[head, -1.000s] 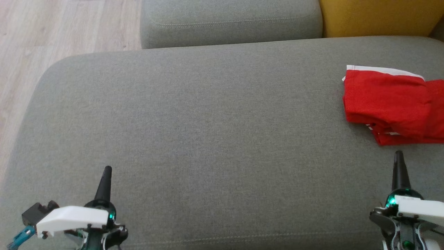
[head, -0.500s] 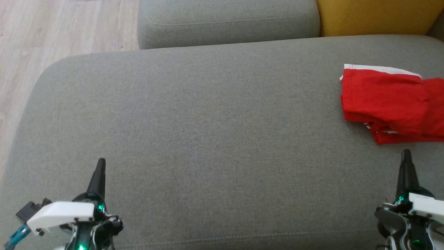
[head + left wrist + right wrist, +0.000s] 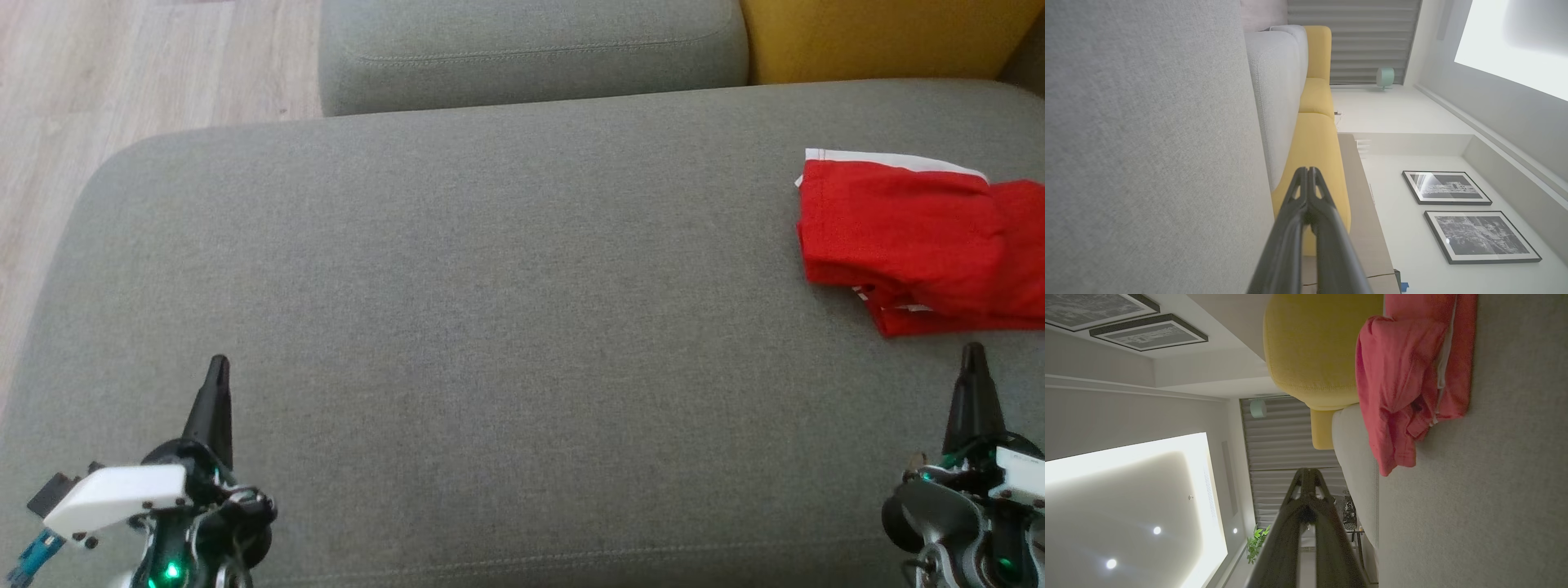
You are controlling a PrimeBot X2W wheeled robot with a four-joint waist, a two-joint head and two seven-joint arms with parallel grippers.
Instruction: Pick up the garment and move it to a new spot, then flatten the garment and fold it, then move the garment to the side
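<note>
Camera: the whole head view is shifted slightly against a second ago, so a small move of the head is inferred, not a move of the things.
Left gripper, change: the left gripper (image 3: 217, 363) is carried outward, toward the left end of the grey seat cushion (image 3: 490, 269).
Garment, change: none. The red garment with white trim (image 3: 898, 237) is left where it was, folded in layers on the right end of the cushion, partly cut off by the picture's edge. One loose layer is seen at its near edge.
Right gripper, change: the right gripper (image 3: 971, 351) is carried outward, toward the right end of the cushion.
Meaning for the task: folding and setting aside are judged done. The spreading arms are read as a withdrawal to rest, not a new reach.
Left fingers: pressed together to a single point. Nothing is held, and no contact with the cushion is seen.
Right fingers: pressed together likewise, with nothing held. The garment is left just beyond the tip, apart from it.
</note>
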